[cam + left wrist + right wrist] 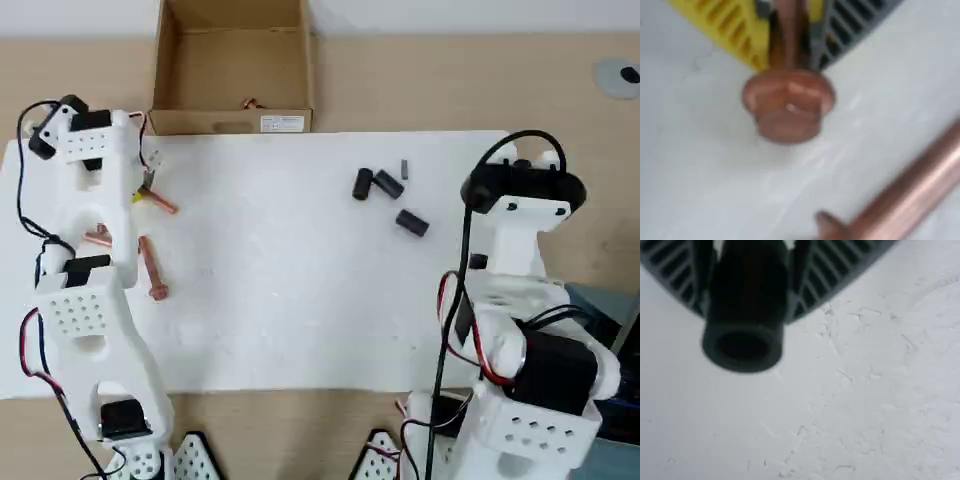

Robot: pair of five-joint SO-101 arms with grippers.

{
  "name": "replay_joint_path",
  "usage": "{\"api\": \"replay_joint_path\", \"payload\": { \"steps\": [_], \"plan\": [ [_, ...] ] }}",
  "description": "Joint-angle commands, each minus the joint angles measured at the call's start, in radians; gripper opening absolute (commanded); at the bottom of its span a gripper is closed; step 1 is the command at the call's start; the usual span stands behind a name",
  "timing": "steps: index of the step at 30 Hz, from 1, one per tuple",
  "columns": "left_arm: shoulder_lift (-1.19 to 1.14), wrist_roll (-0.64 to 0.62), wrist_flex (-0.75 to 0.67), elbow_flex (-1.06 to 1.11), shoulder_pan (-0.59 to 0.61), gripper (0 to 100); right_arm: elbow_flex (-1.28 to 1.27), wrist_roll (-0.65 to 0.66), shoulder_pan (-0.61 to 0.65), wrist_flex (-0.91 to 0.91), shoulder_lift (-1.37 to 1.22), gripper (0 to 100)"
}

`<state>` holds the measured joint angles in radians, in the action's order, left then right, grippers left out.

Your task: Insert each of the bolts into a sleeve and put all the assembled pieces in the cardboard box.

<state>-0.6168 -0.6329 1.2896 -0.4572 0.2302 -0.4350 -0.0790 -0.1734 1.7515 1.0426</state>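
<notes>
My left tool [790, 37] is clamped on a bolt [788, 105], head poking past the tips, with a second bolt [905, 190] just beside it on the desk [700, 165]. Right tool [747, 280] pinches a sleeve [743, 342] the same way. Loose sleeves [388, 185] lie between the tools with open desk around them. The cardboard box [230, 65] sits beyond the left tool. Both arms reach forward, wrists tipped down.

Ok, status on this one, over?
Left tool shut on bolt. Right tool shut on sleeve. Parts not yet joined. Spare sleeves loose on mat between arms.
</notes>
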Motion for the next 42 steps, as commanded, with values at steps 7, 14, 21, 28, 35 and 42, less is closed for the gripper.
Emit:
{"api": "replay_joint_path", "payload": {
  "steps": [7, 14, 21, 28, 35, 42],
  "plan": [
    [0.189, 0.153, 0.296, -0.328, -0.144, 0, 0.050, -0.005, -0.007, -0.020, 0.013, 0.9],
    [0.390, 0.226, 0.422, -0.387, -0.218, 0, 0.105, -0.003, -0.005, -0.020, 0.013, 0.9],
    [0.619, 0.295, 0.446, -0.219, -0.279, 0, 0.105, 0.028, -0.007, -0.018, 0.053, 0.9],
    [0.952, 0.295, 0.416, 0.167, -0.370, 0, 0.016, 0.092, -0.007, -0.040, 0.145, 0.9],
    [1.351, 0.296, 0.152, 0.735, -0.419, 0, -0.168, 0.089, -0.007, -0.186, 0.240, 0.9],
    [1.739, 0.295, -0.002, 1.126, -0.419, 0, -0.371, 0.089, 0.001, -0.322, 0.358, 0.9]
  ]
}}
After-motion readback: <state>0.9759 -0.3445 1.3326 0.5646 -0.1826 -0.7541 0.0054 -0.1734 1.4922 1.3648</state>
